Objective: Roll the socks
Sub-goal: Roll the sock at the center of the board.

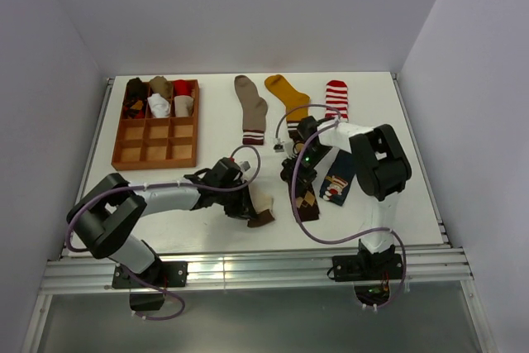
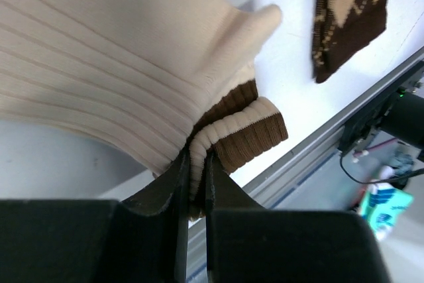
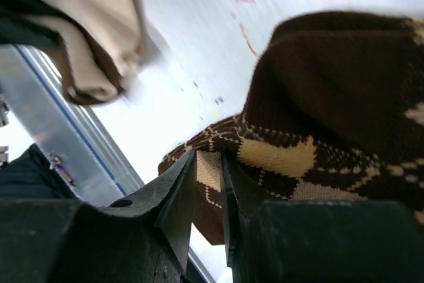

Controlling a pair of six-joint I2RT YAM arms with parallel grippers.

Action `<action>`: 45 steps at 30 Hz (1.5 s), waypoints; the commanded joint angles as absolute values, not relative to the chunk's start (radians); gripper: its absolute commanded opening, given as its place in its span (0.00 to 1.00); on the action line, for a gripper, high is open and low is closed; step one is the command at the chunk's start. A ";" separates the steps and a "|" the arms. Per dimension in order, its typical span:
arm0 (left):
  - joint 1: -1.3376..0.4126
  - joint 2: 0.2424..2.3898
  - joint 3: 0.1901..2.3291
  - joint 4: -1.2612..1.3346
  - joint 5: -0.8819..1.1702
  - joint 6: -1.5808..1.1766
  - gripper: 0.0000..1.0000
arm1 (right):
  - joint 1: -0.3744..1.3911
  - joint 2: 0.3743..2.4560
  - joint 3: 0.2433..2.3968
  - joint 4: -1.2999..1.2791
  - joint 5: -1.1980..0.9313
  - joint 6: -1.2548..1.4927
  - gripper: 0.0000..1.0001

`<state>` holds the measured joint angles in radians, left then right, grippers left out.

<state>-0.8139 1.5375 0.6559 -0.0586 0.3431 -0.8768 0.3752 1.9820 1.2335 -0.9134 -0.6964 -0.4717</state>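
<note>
My left gripper is shut on the ribbed brown-and-cream cuff of the cream-and-brown sock, which is bunched near the table's front edge. Just to its right lies the brown argyle sock. My right gripper is part open around a fold of the argyle sock, with fabric filling the gap between the jaws. From above, the right gripper sits over that sock's middle. A navy sock with a cartoon figure lies partly under the right arm.
A taupe sock, a mustard sock and a red-white striped sock lie flat at the back. The wooden grid tray stands at the back left with rolled socks in its top row. The metal front rail runs close by.
</note>
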 commanded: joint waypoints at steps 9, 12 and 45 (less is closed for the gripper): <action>-0.660 1.687 0.741 -0.314 0.529 -0.819 0.00 | 0.351 1.700 1.086 -0.668 -0.575 -0.580 0.32; -0.644 1.756 0.785 -0.385 0.538 -0.801 0.00 | 0.382 1.600 1.025 -0.563 -0.540 -0.609 0.34; -0.624 1.916 0.928 -0.505 0.463 -0.772 0.01 | 1.097 1.262 0.543 0.063 -0.233 -0.798 0.63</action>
